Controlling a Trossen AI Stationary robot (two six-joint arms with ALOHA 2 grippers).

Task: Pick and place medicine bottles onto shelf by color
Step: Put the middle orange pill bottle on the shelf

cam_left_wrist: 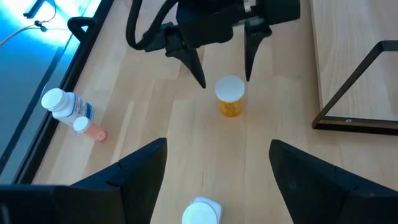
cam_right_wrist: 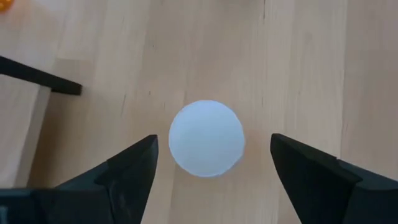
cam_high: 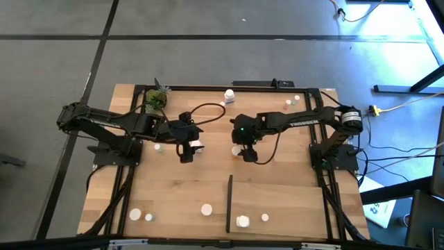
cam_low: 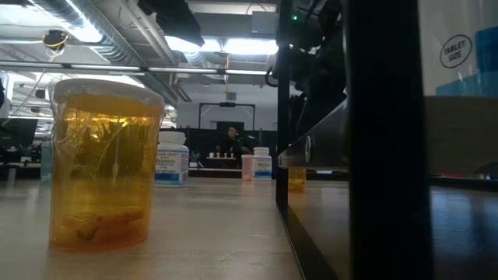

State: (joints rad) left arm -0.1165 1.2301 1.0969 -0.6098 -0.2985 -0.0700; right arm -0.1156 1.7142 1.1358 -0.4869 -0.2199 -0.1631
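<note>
My right gripper (cam_high: 247,153) is open and points down over an amber bottle with a white cap (cam_right_wrist: 206,138) that stands on the table's middle. Its fingers stand on either side of the cap, apart from it; the bottle also shows in the left wrist view (cam_left_wrist: 230,98). My left gripper (cam_left_wrist: 217,143) is open, left of the middle. A white-capped bottle (cam_left_wrist: 202,213) stands well below its fingers, and no touch shows. The shelf (cam_high: 291,201), a light-wood panel with a black upright strip (cam_high: 229,203), lies at the near right with two white bottles (cam_high: 243,221) on it.
A potted plant (cam_high: 156,99) stands at the far left. Bottles stand along the far edge (cam_high: 229,94) and at the near left (cam_high: 207,208). A white and a pinkish bottle (cam_left_wrist: 68,107) lie near the far rail. An amber bottle (cam_low: 105,163) stands large at the left of the low view.
</note>
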